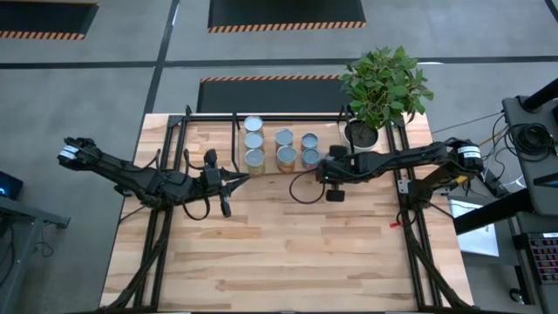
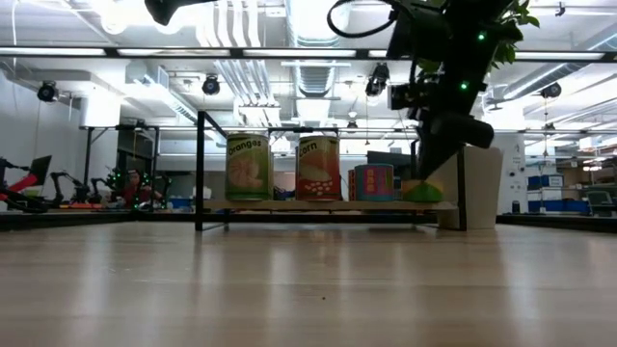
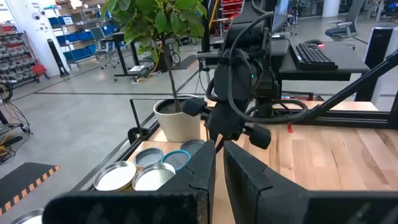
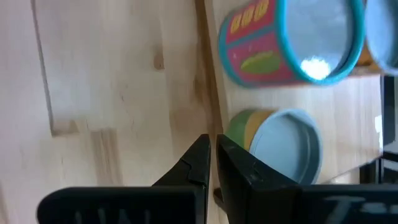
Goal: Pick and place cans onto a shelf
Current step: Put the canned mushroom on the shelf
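Big open warehouse-type room behind, and the wooden tabletop (image 1: 288, 253) is mostly bare planks on the near side, so plenty of space there. The cans (image 1: 281, 148) sit grouped on the shelf (image 2: 328, 204) at the far edge, next to the white plant pot (image 2: 479, 183). Silvery tops from above; side-on you get a green "Oranges" label, a red "Corn" one, and a shorter pink-and-teal tin. The right gripper (image 1: 330, 167) hangs just beside the shelf's front edge near a low green-and-yellow can (image 4: 277, 140), fingers pinched together on nothing. The left gripper (image 1: 228, 181) hovers by the shelf's left end, also clenched and empty.
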{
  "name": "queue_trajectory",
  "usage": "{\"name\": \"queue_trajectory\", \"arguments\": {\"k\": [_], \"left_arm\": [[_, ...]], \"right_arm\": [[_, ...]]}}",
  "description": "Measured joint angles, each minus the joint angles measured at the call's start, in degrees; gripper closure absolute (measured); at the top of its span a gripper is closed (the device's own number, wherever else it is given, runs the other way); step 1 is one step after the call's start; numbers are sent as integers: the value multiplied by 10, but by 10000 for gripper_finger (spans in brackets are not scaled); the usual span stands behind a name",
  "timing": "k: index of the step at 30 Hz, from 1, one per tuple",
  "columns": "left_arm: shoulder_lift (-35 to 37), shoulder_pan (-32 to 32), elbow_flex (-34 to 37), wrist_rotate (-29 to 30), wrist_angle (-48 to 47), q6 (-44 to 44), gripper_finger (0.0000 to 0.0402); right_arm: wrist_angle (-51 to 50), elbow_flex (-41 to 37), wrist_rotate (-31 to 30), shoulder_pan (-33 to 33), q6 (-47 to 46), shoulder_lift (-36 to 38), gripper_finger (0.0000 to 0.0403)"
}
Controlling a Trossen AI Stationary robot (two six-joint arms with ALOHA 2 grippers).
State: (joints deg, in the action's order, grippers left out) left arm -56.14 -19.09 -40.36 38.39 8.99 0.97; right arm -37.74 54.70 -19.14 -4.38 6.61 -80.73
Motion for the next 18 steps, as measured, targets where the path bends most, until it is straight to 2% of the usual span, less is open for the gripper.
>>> {"name": "queue_trajectory", "arguments": {"k": [18], "left_arm": [[0,0,0,0,0,0,387]], "right_arm": [[74,-20,11,-8,29,0,385]]}}
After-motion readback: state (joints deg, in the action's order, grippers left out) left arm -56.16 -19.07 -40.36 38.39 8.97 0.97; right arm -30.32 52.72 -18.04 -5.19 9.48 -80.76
